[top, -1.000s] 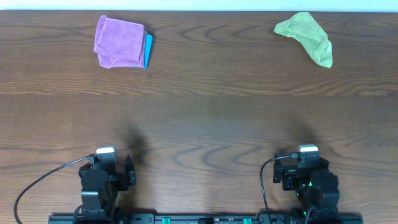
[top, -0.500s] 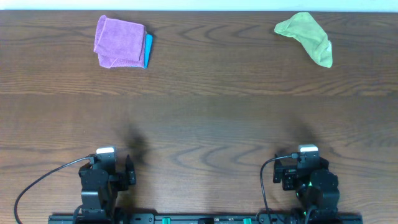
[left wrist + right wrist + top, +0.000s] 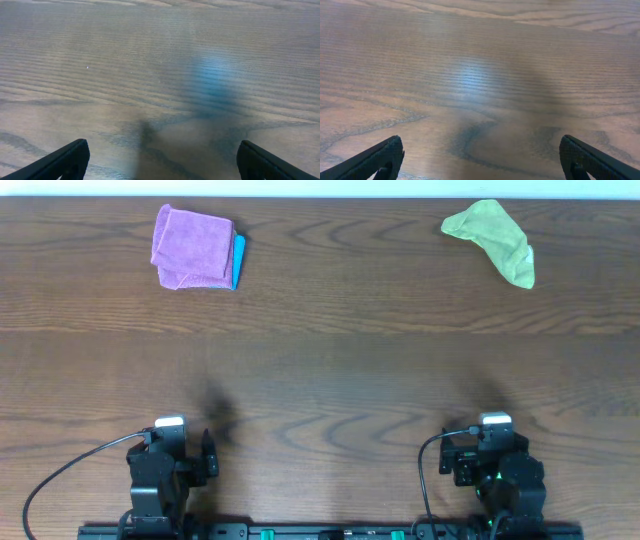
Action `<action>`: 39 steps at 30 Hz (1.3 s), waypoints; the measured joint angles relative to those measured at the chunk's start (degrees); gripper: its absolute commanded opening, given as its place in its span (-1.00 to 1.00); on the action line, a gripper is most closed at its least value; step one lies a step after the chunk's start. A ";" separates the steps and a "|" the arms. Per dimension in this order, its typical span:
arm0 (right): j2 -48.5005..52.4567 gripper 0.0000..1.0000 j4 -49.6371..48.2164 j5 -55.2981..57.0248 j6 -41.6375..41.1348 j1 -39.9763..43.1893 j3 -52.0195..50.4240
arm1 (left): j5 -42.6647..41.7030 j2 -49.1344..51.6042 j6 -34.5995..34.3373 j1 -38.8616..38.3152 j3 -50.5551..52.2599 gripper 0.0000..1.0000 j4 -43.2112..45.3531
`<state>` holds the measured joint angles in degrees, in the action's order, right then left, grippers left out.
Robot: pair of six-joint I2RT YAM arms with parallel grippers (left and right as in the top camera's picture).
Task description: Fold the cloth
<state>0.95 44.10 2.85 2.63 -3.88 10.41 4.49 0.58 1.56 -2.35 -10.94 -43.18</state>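
Left gripper (image 3: 162, 167): jaws spread wide, nothing between them. Only the two black fingertips (image 3: 67, 159) show, at the bottom corners of the wrist view, cut off by the frame. Right gripper (image 3: 482, 167): same, wide open and holding nothing, fingertips (image 3: 380, 157) clipped the same way.

Under and just ahead of both finger pairs there is bare wood grain of the table (image 3: 320, 370), with a soft shadow and a light glare patch. Both wrist views are sharp.

From overhead both arms sit at the near edge. The fingers themselves are hard to make out there, lost against the dark wrist bodies.

The cloth (image 3: 492, 238) is far ahead of the right fingers, roughly in line with them. It is a crumpled, elongated lump lying flat and unfolded, and its far tip is close to the far table edge. Only open wood lies between the fingers and it. It is outside both wrist views.

Far ahead of the left fingers is the purple cloth (image 3: 192, 246), folded, well apart from the cloth. The blue cloth (image 3: 238, 262) lies under it, showing only as a strip along its right side.

A black cable (image 3: 60, 480) loops out left of the left arm. A rail (image 3: 330, 532) runs along the near edge behind the fingers.
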 measured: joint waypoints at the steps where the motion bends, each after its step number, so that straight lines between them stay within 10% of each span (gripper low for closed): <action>1: 0.00 0.99 0.00 0.00 0.00 0.00 0.00 | 0.00 0.00 0.00 0.00 0.00 0.90 -0.02; 20: 3.56 0.98 -1.11 -0.35 -4.48 0.28 1.33 | 0.00 0.00 0.00 0.00 0.00 0.90 -0.02; 39: 59.93 0.99 7.56 -0.61 -11.19 7.61 52.19 | -0.02 0.00 0.02 0.00 0.07 0.91 0.13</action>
<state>60.88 51.66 2.24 -8.56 3.73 62.61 4.47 0.58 1.58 -2.35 -10.87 -43.05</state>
